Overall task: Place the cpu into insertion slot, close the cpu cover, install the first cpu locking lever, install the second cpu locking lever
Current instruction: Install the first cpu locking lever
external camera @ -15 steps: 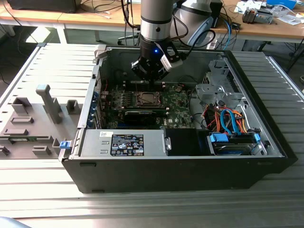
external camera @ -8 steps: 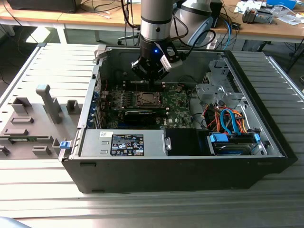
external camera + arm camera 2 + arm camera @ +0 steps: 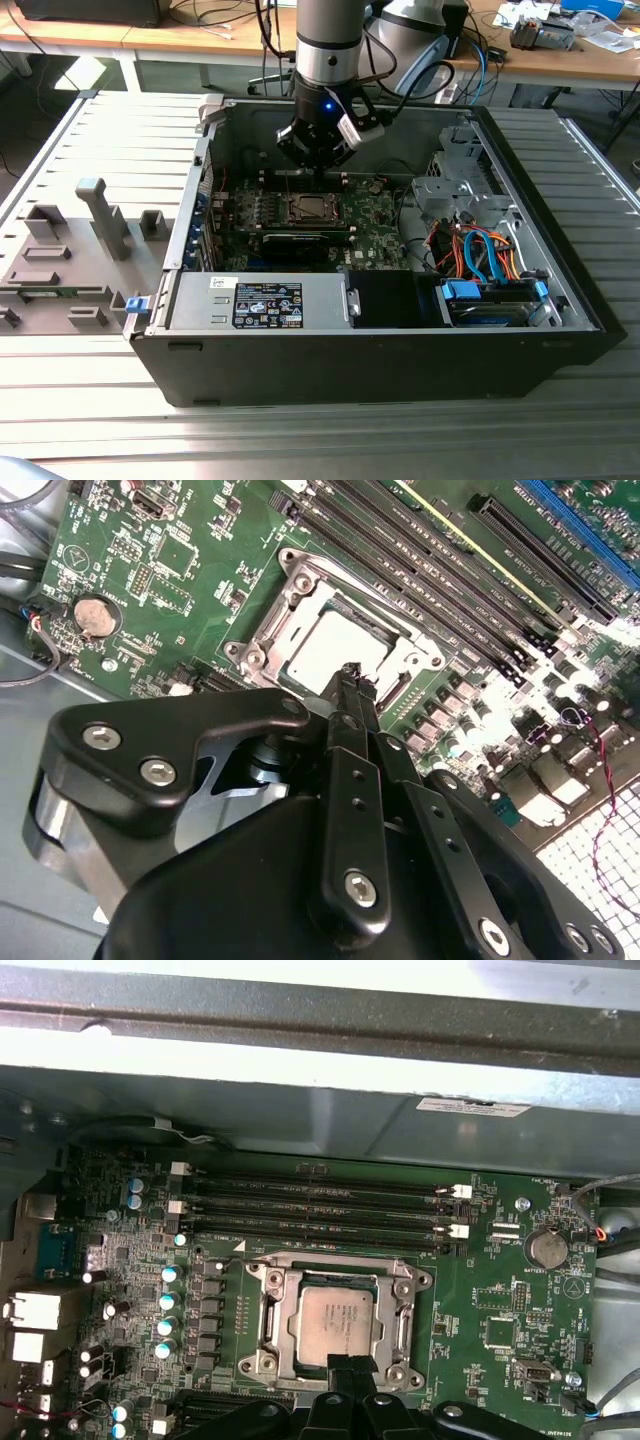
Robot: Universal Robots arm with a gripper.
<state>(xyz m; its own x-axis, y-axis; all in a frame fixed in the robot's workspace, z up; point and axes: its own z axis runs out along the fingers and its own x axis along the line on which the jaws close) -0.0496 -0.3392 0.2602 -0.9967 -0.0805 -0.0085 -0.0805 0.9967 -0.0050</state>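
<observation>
The cpu (image 3: 338, 1325) sits flat in the insertion slot (image 3: 262, 1332) on the green board, with the cpu cover (image 3: 405, 1322) lying down around it. The gripper (image 3: 352, 675) hangs just above its edge, fingers (image 3: 346, 695) pressed together and empty. The chip looks light, stiff and easy to hurt, so hold only its edges.

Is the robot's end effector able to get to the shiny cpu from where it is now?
Probably yes. The end effector hangs just above the cpu, which sits in the insertion slot, and nothing lies between them in both wrist views.
</observation>
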